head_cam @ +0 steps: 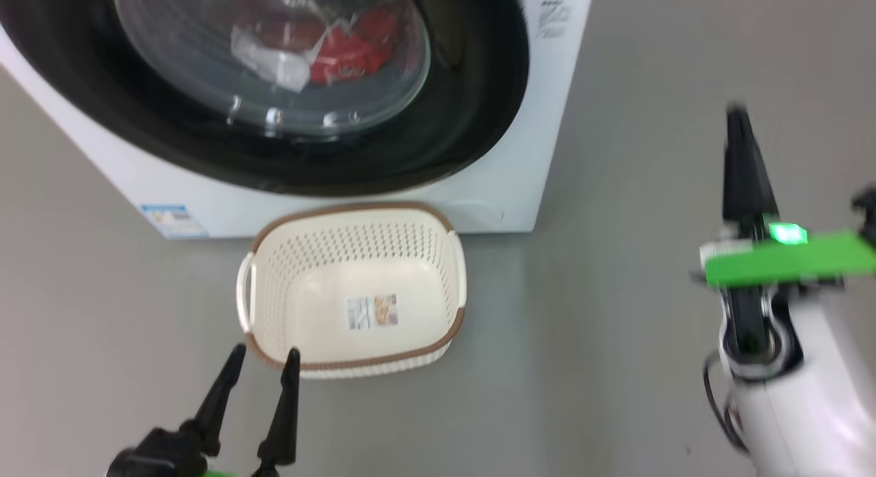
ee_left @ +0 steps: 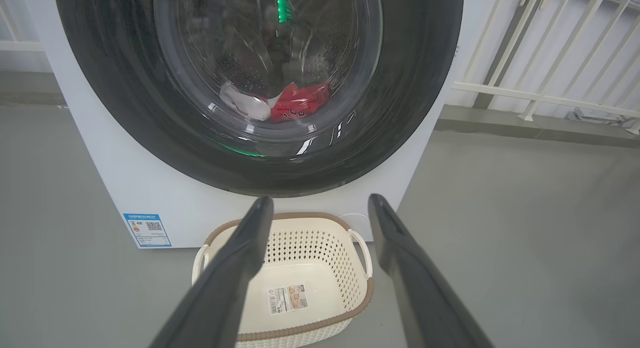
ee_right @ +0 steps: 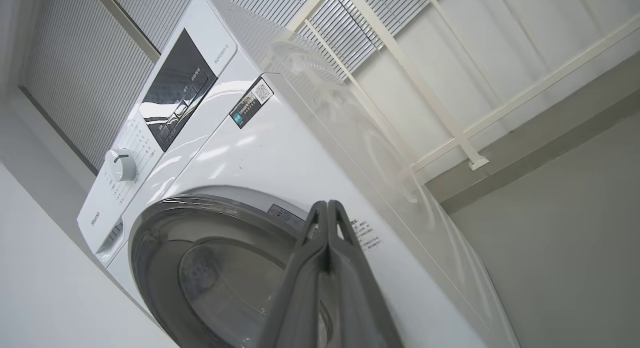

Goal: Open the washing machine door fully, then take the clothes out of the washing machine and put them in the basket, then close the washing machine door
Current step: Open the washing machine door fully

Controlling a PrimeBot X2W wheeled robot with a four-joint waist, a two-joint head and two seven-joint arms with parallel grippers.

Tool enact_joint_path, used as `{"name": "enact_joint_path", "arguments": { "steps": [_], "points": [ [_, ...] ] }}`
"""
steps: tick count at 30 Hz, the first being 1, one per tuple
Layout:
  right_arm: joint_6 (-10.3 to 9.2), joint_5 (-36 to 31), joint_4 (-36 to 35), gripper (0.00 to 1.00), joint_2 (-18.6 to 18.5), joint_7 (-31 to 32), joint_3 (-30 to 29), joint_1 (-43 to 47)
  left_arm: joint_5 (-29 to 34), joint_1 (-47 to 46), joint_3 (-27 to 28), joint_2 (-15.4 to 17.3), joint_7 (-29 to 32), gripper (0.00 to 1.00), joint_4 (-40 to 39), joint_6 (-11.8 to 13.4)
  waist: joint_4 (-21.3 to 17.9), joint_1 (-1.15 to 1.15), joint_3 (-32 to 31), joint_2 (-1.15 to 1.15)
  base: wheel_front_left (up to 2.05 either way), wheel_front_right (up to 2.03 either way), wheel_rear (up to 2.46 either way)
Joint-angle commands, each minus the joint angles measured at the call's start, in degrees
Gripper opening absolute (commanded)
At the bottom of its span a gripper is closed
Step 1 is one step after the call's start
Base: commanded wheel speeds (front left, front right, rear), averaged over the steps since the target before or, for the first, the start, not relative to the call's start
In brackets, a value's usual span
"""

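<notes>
The white washing machine (head_cam: 520,189) stands ahead with its round black-rimmed door (head_cam: 472,107) closed. Through the glass I see the red and white clothes (head_cam: 342,49) lying in the drum, and again the clothes (ee_left: 295,103) in the left wrist view. The cream basket (head_cam: 356,285) sits on the floor right in front of the machine, holding nothing but a sticker. My left gripper (head_cam: 263,357) is open, its tips just at the basket's near rim. My right gripper (head_cam: 738,114) is shut on nothing, raised to the right of the machine; in its wrist view the right gripper (ee_right: 327,205) points at the door's (ee_right: 165,248) edge.
Grey floor (head_cam: 616,326) surrounds the machine and basket. A white railing (ee_left: 550,63) runs along the wall to the right of the machine. The control panel with a dial (ee_right: 120,164) sits on top of the machine front.
</notes>
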Motion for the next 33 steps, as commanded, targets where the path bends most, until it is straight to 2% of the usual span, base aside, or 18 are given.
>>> {"name": "enact_joint_path", "arguments": {
  "steps": [1,7,13,17,23,29,33],
  "points": [
    [0.02,0.5,-1.3,0.0,0.0,-0.3,1.8,-2.2,-0.6,-1.7,1.7,1.0,-0.7,1.0,-1.5,-0.3,2.4,0.0,3.3,0.0,0.0,0.0,0.0],
    [0.02,4.9,2.8,0.0,-3.5,-0.3,5.0,-13.1,-2.0,-4.3,-0.4,1.4,-0.7,1.0,-1.4,-0.3,4.9,0.0,7.8,0.0,0.0,0.0,0.0],
    [0.02,13.0,6.4,0.0,-7.8,1.0,10.1,-22.6,-3.2,-7.0,-1.9,1.6,-0.7,1.0,-1.2,-0.3,7.5,0.0,11.9,0.0,0.0,0.0,0.0],
    [0.02,21.2,7.9,0.0,-10.1,6.8,12.7,-27.8,-4.0,-8.7,-2.7,1.6,-0.7,1.0,-0.9,-0.3,8.7,0.0,13.9,0.0,0.0,0.0,0.0],
    [0.02,29.9,11.1,0.0,-13.7,17.2,14.1,-35.2,-5.0,-10.2,-3.9,1.5,-0.7,1.0,-0.5,-0.3,10.3,0.0,15.8,0.0,0.0,0.0,0.0],
    [0.02,37.4,15.6,0.0,-14.7,29.6,14.8,-42.1,-5.6,-11.0,-4.8,1.4,-0.7,1.0,-0.1,-0.3,11.2,0.0,17.2,0.0,0.0,0.0,0.0],
    [0.02,39.7,19.1,0.0,-14.7,34.5,15.0,-45.6,-5.9,-11.5,-5.2,1.3,-0.7,1.0,0.1,-0.3,11.6,0.0,17.9,0.0,0.0,0.0,0.0]
  ]
}}
